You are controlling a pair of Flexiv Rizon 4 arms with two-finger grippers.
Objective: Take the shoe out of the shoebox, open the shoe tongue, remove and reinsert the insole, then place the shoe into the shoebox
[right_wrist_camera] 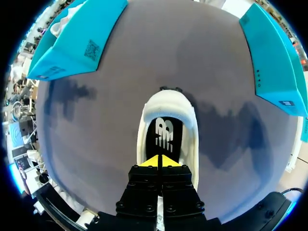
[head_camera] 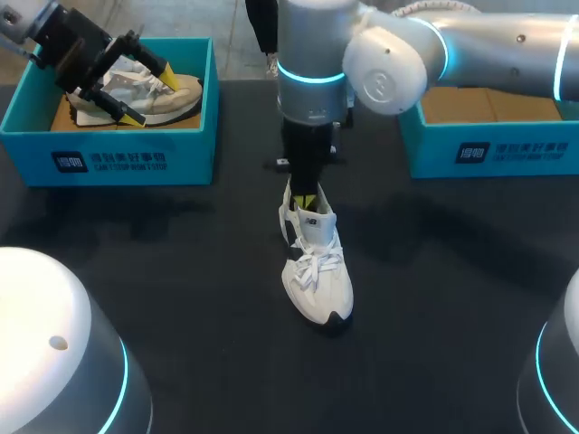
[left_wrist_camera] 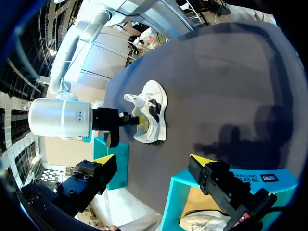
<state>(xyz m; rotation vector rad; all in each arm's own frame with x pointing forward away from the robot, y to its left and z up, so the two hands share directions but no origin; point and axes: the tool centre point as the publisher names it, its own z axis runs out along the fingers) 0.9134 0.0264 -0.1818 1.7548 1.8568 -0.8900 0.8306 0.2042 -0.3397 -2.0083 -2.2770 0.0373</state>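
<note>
Right gripper [right_wrist_camera: 159,160] clenched in the shoe [head_camera: 317,271] heel; left gripper [head_camera: 151,98] spread wide.
Insole [right_wrist_camera: 163,135] looks thin and floppy: pinch its heel edge.

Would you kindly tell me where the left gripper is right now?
In the head view, the left gripper hangs open at the far left, over the shoe inside the left shoebox.

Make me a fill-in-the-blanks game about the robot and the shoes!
1. The right gripper dips into the white ___ standing on the table.
2. A second shoe lies in the box on the robot's ___ side.
3. The left gripper hangs over that box with its fingers ___.
Missing words: shoe, left, open.
</note>
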